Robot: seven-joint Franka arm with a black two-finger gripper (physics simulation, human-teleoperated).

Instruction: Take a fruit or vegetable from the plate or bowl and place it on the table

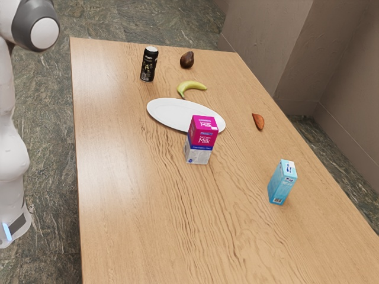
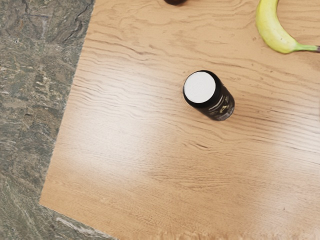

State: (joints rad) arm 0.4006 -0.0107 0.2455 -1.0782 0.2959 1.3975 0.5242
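The task's fruit and vegetables, 3 pieces in all, lie on the wooden table: a yellow banana just beside the white plate, a dark avocado farther off near the table's far end, and a reddish-orange piece toward the exterior view's right. A black can stands upright near the banana and the avocado. Of 2 cartons, the pink and white milk carton stands at the plate's near edge, partly hiding it, and the light blue carton stands well apart. The white arm is at the exterior view's left. The wrist view looks down on the can's pale top. Whether the gripper is apart, together or clamped on something, I cannot tell.
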